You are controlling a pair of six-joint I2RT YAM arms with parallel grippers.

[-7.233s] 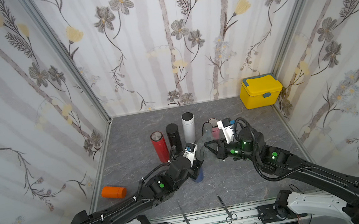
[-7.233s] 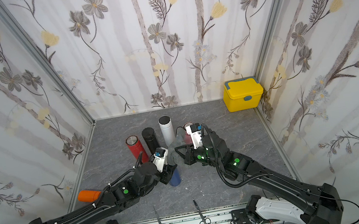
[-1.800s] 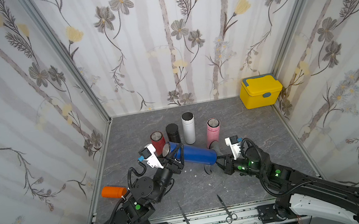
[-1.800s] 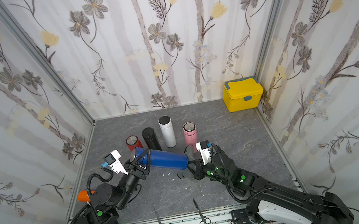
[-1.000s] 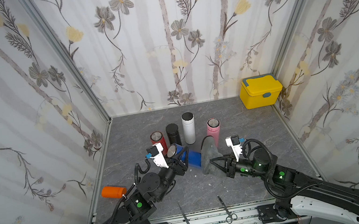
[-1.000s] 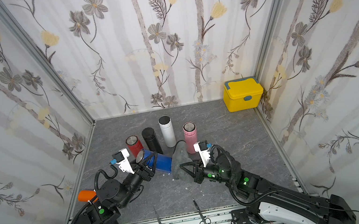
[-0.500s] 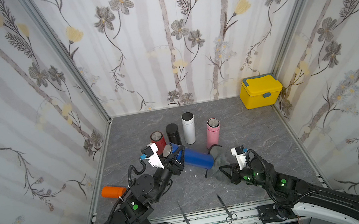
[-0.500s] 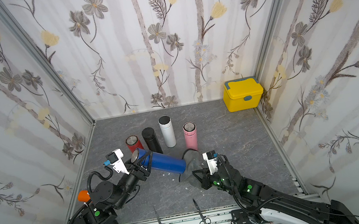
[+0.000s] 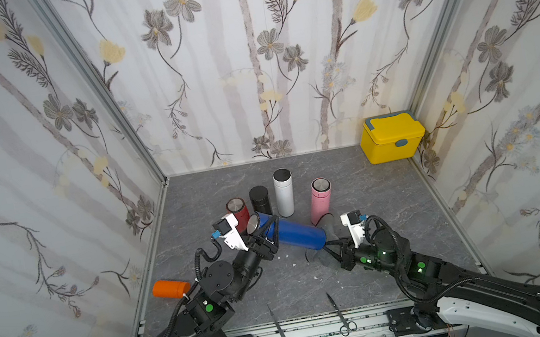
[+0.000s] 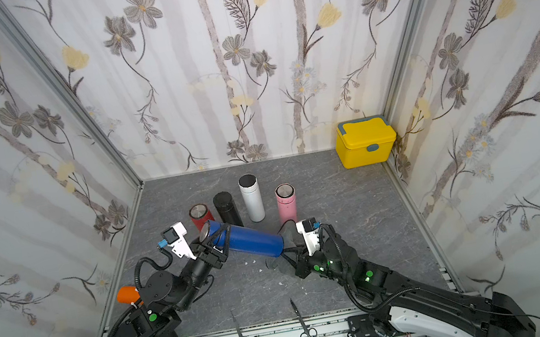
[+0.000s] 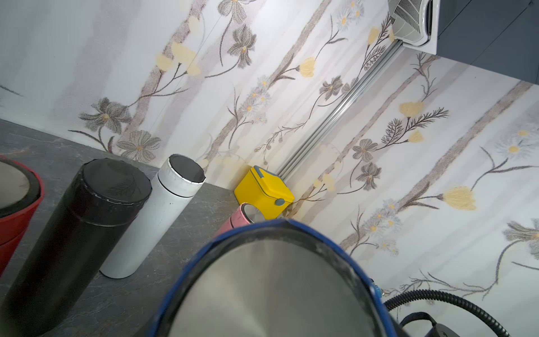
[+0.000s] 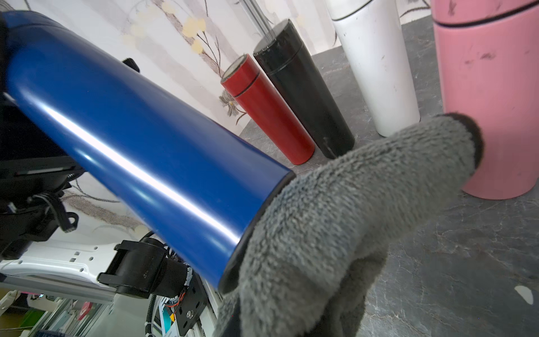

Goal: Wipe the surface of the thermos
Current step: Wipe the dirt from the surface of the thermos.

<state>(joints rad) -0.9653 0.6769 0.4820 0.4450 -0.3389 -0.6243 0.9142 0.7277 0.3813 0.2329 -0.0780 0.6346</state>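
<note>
My cloth [image 12: 350,218] has come down to the blue thermos [image 9: 296,234] base mid-frame; right jaws clench it, left jaws grip the slick-looking cap end.

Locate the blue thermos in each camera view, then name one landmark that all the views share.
In a top view: blue thermos, tilted, mid-table, in front of the white thermos.
In a top view: blue thermos, mid-table.
Left wrist: blue thermos nearest the camera, steel end facing it.
Right wrist: blue thermos across the foreground, its end at the grey cloth.
Shared landmark: white thermos.
</note>
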